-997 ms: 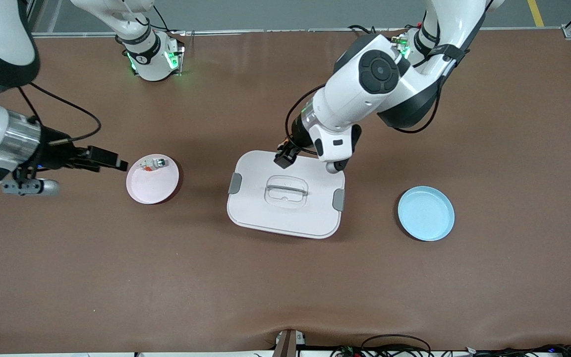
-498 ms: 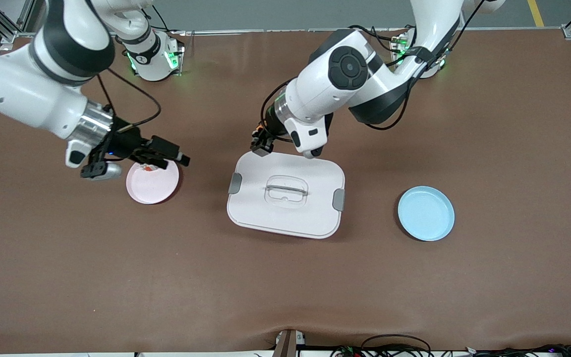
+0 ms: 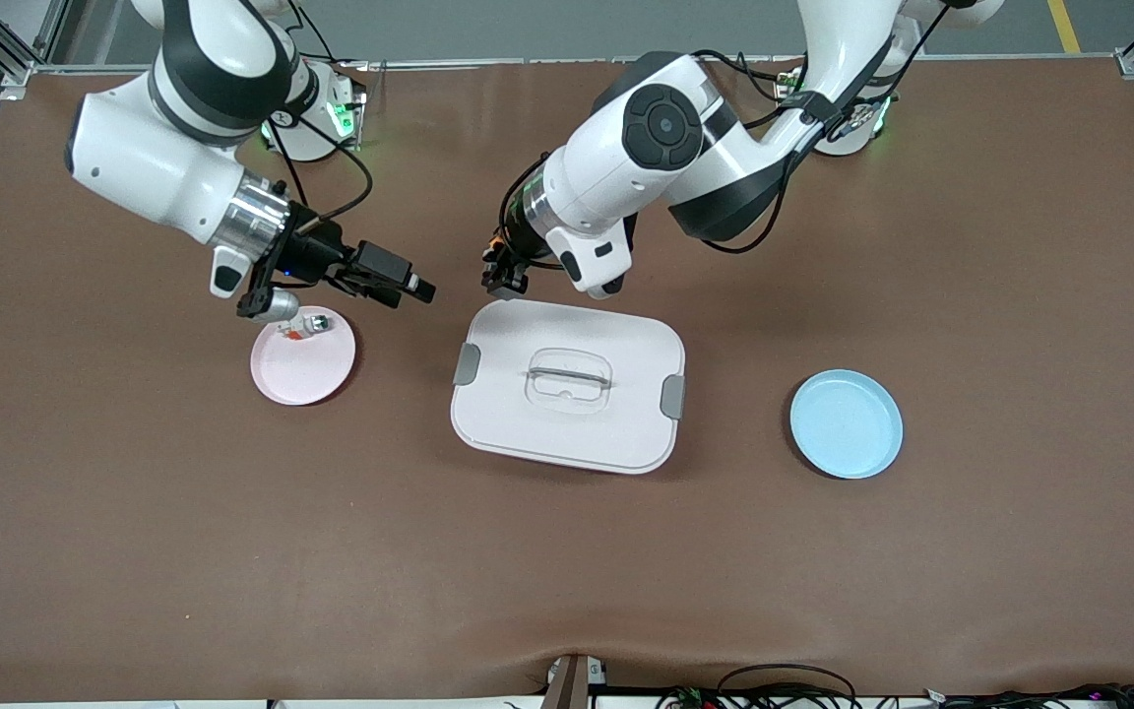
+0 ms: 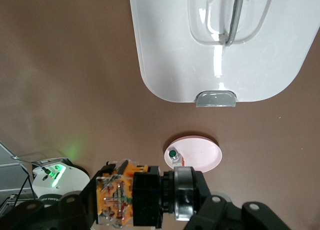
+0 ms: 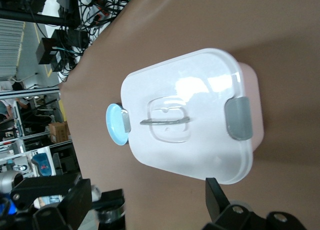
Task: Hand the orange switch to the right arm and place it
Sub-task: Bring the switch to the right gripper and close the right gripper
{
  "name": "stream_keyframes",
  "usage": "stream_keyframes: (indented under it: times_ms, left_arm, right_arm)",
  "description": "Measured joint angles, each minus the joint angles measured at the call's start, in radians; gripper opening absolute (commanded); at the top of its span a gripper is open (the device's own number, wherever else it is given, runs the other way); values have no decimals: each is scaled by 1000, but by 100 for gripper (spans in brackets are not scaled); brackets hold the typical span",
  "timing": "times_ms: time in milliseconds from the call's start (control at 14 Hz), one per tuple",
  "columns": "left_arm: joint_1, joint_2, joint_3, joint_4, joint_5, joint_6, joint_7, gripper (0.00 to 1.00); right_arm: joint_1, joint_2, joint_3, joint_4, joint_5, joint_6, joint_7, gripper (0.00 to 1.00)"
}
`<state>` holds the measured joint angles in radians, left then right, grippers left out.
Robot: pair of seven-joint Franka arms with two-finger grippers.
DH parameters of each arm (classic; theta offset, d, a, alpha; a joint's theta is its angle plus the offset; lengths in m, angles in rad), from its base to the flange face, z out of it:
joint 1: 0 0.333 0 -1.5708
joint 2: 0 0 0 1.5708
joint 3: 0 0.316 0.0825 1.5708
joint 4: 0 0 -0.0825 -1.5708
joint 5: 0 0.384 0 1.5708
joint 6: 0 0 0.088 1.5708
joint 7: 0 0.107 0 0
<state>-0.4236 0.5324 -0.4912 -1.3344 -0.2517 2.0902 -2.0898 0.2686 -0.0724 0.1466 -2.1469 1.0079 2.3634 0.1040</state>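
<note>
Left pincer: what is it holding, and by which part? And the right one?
Left pincer grips the orange switch across its orange-and-black body. Right pincer is open, holding nothing.

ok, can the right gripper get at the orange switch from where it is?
Probably yes. The left gripper holds the orange switch up over bare table beside the lidded container; the right gripper is open, pointed at it, with nothing between them.

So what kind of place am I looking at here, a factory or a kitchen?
Most likely a robotics lab or test bench, not a kitchen. Two white robot arms are bolted along one brown table, cables trail off its edge, and only a few props sit out: a lidded box and two small plates.
</note>
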Motion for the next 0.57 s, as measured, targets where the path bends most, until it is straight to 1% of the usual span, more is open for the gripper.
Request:
stream_keyframes:
  times_ms: [214,427,570]
  left_arm:
    - [0,0,0,2,0,0,-8,0]
    - [0,0,0,2,0,0,-14,0]
    - [0,0,0,2,0,0,-14,0]
  right_arm:
    - [64,-31,0,-32,27,57,0,100]
    - [152,-36,0,-49,42,160,1,100]
    - [183,-36,0,-53,46,182,1,100]
